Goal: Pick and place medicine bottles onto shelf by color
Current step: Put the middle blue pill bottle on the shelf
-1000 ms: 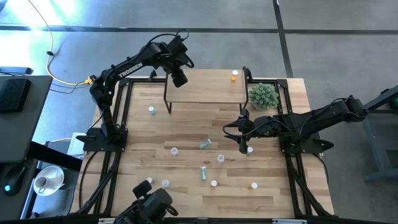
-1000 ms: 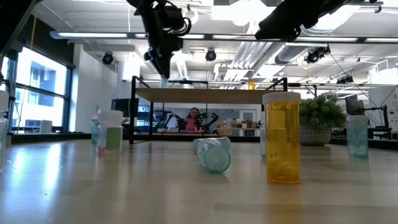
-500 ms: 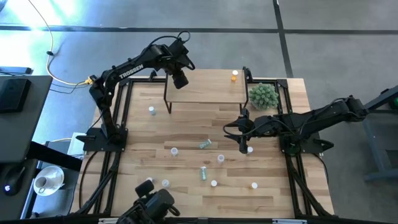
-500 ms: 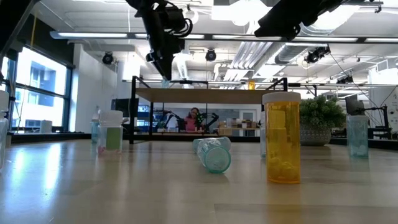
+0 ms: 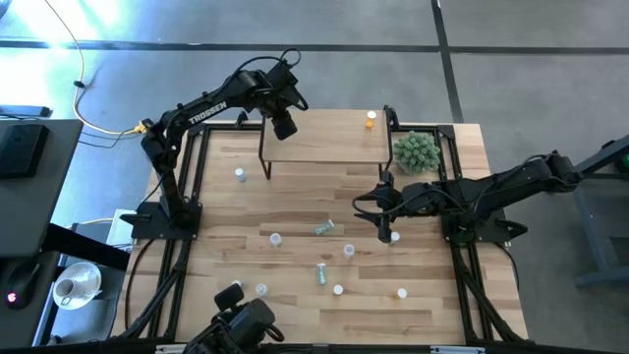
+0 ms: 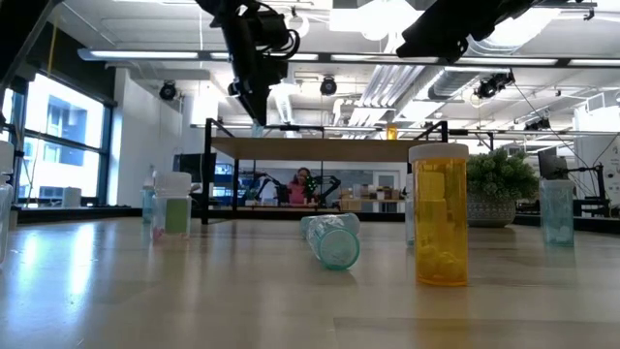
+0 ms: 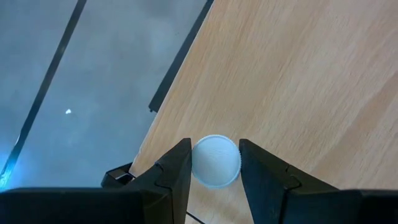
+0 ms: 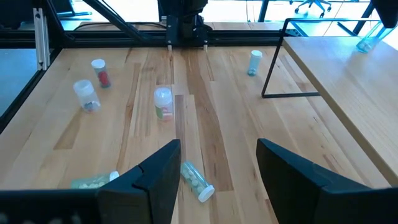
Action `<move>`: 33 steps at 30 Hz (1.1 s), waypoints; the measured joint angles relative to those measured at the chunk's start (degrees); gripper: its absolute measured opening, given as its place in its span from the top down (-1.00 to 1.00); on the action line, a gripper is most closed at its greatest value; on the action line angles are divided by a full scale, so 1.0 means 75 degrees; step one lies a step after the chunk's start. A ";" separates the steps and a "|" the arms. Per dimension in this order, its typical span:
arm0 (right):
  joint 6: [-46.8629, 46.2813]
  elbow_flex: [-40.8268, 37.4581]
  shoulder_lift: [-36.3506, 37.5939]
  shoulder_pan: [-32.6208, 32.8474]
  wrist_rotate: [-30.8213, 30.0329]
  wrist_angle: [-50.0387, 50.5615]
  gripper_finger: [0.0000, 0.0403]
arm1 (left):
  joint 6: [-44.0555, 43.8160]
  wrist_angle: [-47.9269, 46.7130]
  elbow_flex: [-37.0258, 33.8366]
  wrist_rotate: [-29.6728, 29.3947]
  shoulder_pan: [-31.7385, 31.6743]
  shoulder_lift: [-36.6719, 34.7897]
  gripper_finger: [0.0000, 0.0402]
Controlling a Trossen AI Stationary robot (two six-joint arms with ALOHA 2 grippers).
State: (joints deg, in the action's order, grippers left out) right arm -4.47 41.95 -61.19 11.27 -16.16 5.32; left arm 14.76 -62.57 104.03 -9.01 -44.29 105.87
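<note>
The left tool (image 5: 283,126) hangs above the left end of the shelf (image 5: 329,146), its fingers (image 7: 173,174) closed on a white-capped bottle (image 7: 216,161) held by the sides, cap facing the wrist camera. In the low view the bottle sits just over the shelf board, near its corner. Judged from its small size, the bottle is light, rigid plastic with smooth walls; it could slip or tip, so grip the body squarely and release it only once it is seated. The right tool (image 5: 386,227) hovers with fingers wide apart and empty over the worktop (image 5: 295,197), just beside an upright bottle (image 5: 395,237). Further bottles stand or lie scattered on the worktop.
</note>
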 joint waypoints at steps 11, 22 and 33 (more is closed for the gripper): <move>0.0000 0.0003 0.0000 0.0000 -0.0003 0.0003 0.00 | 0.0050 0.0168 -0.0023 0.0716 0.0003 -0.0324 0.44; 0.0000 0.0003 -0.0003 0.0000 -0.0005 0.0008 0.00 | -0.0152 0.0310 -0.0027 0.0937 0.0035 -0.0330 0.44; 0.0000 0.0003 -0.0006 -0.0002 -0.0003 0.0122 0.00 | -0.0085 0.2129 -0.2100 0.0788 0.0055 -0.1341 0.44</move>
State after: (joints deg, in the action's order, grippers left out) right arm -4.47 41.98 -61.23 11.25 -16.19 6.24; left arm 14.13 -46.60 88.28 -3.10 -43.88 95.81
